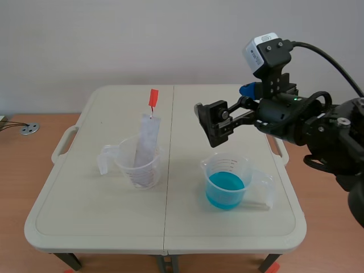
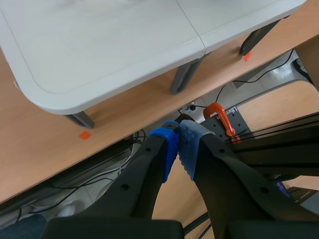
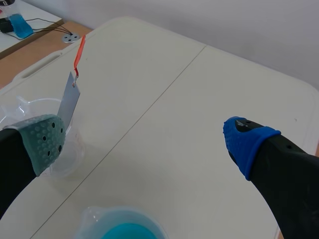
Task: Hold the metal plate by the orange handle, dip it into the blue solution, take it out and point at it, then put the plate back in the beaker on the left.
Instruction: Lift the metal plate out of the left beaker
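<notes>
Your right gripper (image 1: 213,122) hangs above the beaker of blue solution (image 1: 226,187), fingers spread wide. Your left gripper (image 2: 178,149) is pressed together on nothing, off the table (image 1: 85,210) edge. You've got the metal plate (image 1: 146,142) standing in the left beaker (image 1: 139,168), long axis near upright, leaning slightly, orange handle (image 1: 152,98) on top. Beaker scale marks are too small to read.

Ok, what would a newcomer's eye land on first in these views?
The blue solution in the right beaker stands out first, with the right gripper hanging open above it. Next comes the metal plate, leaning in the clear left beaker, its orange handle sticking up ungripped.
</notes>
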Robot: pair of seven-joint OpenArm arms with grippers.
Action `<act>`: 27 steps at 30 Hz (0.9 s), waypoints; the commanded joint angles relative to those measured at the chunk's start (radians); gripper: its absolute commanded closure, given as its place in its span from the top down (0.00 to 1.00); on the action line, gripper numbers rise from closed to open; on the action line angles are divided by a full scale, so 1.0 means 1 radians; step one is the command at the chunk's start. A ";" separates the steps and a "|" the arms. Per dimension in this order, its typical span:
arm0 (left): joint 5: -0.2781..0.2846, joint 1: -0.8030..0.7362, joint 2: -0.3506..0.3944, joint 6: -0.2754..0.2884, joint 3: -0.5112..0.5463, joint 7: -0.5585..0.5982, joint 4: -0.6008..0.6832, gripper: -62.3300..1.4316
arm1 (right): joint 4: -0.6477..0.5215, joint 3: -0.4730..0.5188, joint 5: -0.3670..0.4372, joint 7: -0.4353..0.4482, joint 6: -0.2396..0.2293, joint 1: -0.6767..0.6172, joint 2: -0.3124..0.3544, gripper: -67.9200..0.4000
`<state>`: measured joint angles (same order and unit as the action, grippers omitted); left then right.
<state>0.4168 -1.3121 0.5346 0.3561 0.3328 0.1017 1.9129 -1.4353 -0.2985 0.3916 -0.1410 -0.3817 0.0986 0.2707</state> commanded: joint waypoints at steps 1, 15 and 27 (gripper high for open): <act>0.006 -0.005 -0.005 0.002 0.000 0.012 0.012 0.07 | 0.007 -0.009 0.003 0.008 -0.004 0.042 -0.011 0.98; 0.006 -0.005 -0.005 0.002 0.000 0.012 0.012 0.07 | 0.243 -0.091 -0.026 0.050 -0.011 0.230 -0.138 0.98; 0.006 -0.005 -0.005 0.002 0.000 0.011 0.012 0.07 | 0.407 -0.143 -0.051 0.116 -0.011 0.337 -0.221 0.98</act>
<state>0.4168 -1.3121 0.5346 0.3561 0.3328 0.1013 1.9129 -1.0199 -0.4419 0.3363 -0.0444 -0.3882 0.4046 0.0570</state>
